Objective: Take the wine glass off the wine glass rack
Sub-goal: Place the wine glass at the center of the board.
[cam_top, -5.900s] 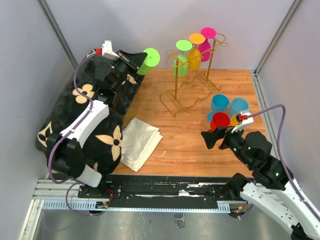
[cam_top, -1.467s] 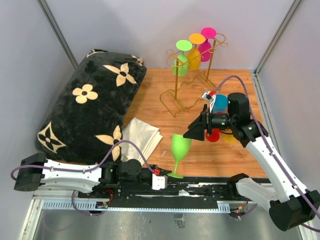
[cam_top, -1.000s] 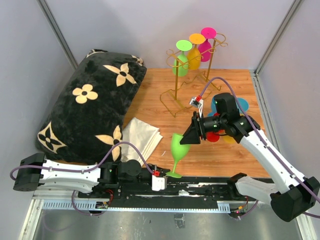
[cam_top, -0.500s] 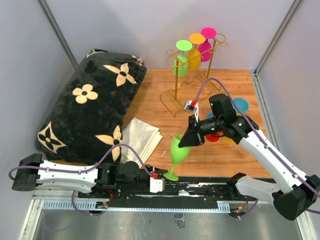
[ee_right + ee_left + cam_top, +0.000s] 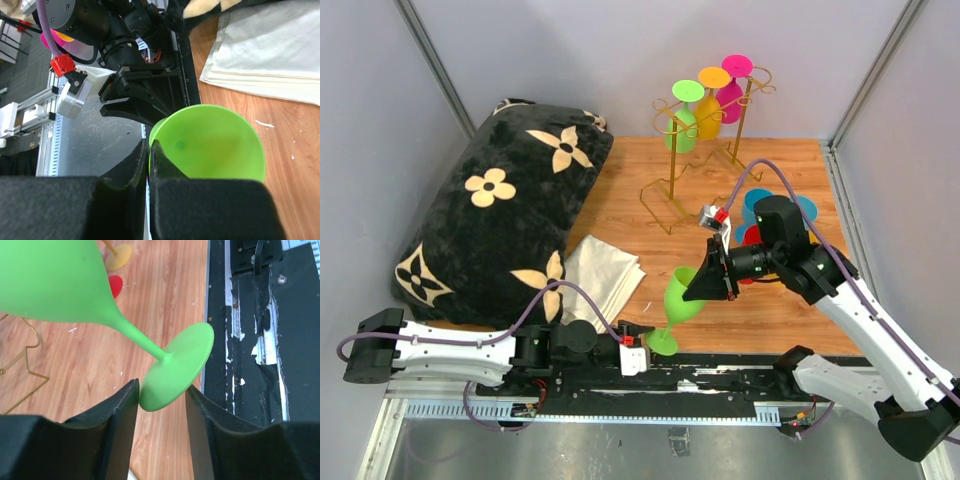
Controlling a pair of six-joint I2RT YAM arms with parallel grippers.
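- Opening is the change on the left: the left pincer (image 5: 645, 346), which half a second ago is clamped on the foot of the wine glass (image 5: 684, 299), now has its fingers apart, with the foot loose between the tips in the left wrist view (image 5: 161, 390).
- Up and rightward goes the glass in the same half second; it hangs tilted over the near edge of the surface (image 5: 620, 190), about midway along it, foot low and left, bowl high and right.
- At the bowl, the right pincer (image 5: 689, 292) is clenched on the rim, one finger inside and one outside the green wall, plain in the right wrist view (image 5: 150, 146). A second ago it is only closing in.
- Taken together, this reads as a handover just completed: the glass's weight now rests on the right grip alone.
- Toward the far edge, well apart from the glass, the wine glass rack (image 5: 671, 185) stands with three hanging glasses (image 5: 709, 112) as before, so this glass is already off it.
- A thin rim pinch on a tilted glass could let it swing, so my judgement is that a steady carry to a set-down comes next.
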